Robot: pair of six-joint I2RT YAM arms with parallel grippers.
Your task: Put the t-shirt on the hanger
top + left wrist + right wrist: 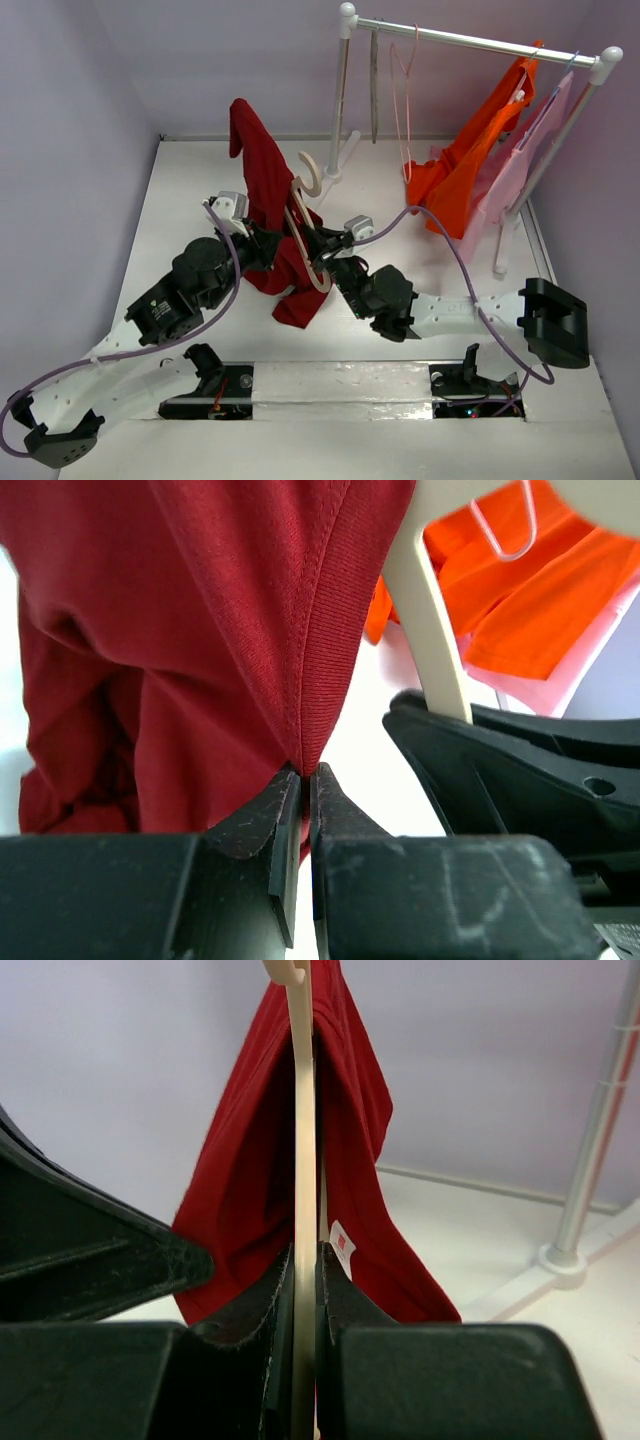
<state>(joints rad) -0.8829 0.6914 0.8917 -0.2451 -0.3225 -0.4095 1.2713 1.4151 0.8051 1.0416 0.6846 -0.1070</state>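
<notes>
Fabric of the red t-shirt (pixel 200 630) is hanging at centre frame, left end effector (pixel 303 778) pinching its seam; right end effector (pixel 305 1260) is clamping the cream hanger (pixel 303 1120).

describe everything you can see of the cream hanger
The hanger is cream-beige and smooth, material unclear, with thick rounded arms and a matching hook. It is held above the table, clamped edge-on between the right fingers, hook at the far end from the grip. The red t-shirt hangs against it, cloth on both sides.
</notes>
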